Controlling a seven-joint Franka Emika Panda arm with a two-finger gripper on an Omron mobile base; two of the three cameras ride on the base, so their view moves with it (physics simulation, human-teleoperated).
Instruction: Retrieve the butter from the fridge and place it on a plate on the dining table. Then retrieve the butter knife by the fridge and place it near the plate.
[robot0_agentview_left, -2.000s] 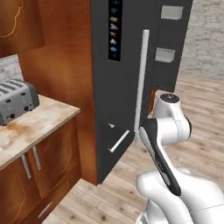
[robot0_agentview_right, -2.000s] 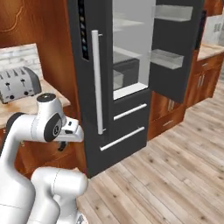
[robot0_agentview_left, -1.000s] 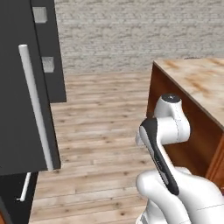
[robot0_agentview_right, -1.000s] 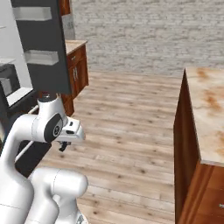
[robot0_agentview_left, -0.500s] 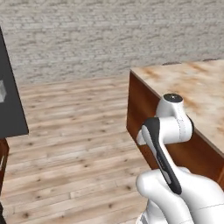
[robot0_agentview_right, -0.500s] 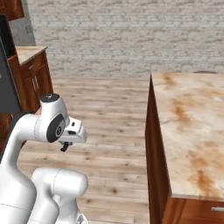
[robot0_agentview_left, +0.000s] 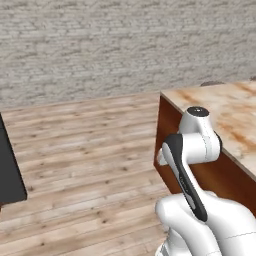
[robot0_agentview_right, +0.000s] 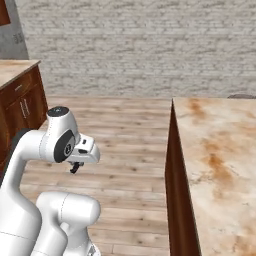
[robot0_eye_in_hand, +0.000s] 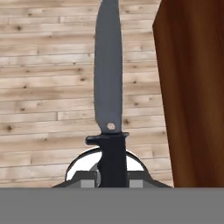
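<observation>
Knife (robot0_eye_in_hand: 108, 78) is clamped in the tool (robot0_eye_in_hand: 113, 177), jaws shut on its black handle. Blade is grey and points straight away from the hand, out over the wood floor (robot0_eye_in_hand: 48, 87). Handle has a small cross guard just above the grip, and a pale rivet dot sits at the base of the blade. In the hand view the knife runs up the middle, with the red-brown side of the worktop (robot0_eye_in_hand: 194, 92) just beside it on the right, not touching.

From the right base view the tool (robot0_agentview_right: 75, 167) hangs below the white wrist, well apart from the worktop (robot0_agentview_right: 220, 150) and over the floor. Knife itself is too small to make out there. Worktop top is mottled beige-orange marble on a red-brown wood base, with its near corner toward the arm.

In the left base view the arm's wrist stands in front of the worktop (robot0_agentview_left: 225, 120) edge. A dark grey slab, likely the fridge (robot0_agentview_left: 10, 170) door edge, shows far from the worktop at the left border. Grey brick wall (robot0_agentview_left: 125, 45) runs behind the worktop. A wood cabinet (robot0_agentview_right: 20, 100) stands against the side wall at the left, across the floor from the worktop.
</observation>
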